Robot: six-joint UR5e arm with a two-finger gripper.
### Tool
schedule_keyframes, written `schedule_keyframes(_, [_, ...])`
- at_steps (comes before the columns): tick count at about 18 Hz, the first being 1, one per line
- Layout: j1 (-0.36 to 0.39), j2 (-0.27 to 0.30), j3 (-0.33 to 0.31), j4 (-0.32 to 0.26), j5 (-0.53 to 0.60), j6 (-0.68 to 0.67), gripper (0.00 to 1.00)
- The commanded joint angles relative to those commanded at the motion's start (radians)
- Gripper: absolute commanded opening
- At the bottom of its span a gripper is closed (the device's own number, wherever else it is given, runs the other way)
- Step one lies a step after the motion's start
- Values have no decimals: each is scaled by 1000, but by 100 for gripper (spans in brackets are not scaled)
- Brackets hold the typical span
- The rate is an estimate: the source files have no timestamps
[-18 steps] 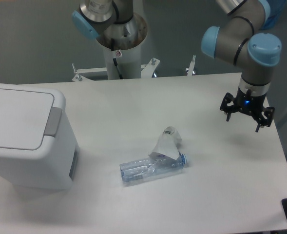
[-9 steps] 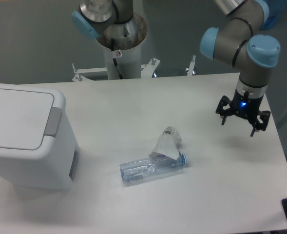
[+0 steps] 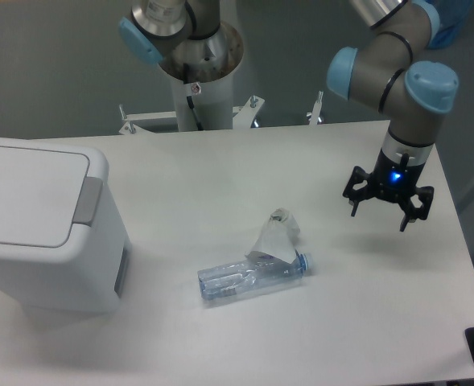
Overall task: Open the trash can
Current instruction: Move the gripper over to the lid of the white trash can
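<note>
The trash can (image 3: 43, 225) is a large white boxy bin at the table's left edge, its flat lid down and its grey push tab (image 3: 87, 200) on the lid's right side. My gripper (image 3: 379, 213) hangs open above the right part of the table, far to the right of the bin, with nothing between its fingers. A blue light glows on its wrist.
A clear crushed plastic bottle (image 3: 253, 277) with a blue cap lies near the table's middle, with a crumpled clear piece (image 3: 275, 233) leaning on it. The arm's base column (image 3: 196, 72) stands behind the table's far edge. The table's right edge runs close to the gripper.
The gripper has drifted left and slightly down over the table, staying open. The bin and bottle have not moved.
</note>
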Motion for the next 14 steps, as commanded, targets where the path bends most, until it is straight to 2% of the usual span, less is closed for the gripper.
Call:
schedule_keyframes(2, [-32, 54, 17, 0, -60, -115, 100])
schedule_keyframes(6, [-112, 107, 64, 0, -201, -344, 100])
schedule_keyframes(10, [-187, 156, 74, 0, -308, -439, 100])
schedule_keyframes(14, [-280, 207, 64, 0, -319, -548, 100])
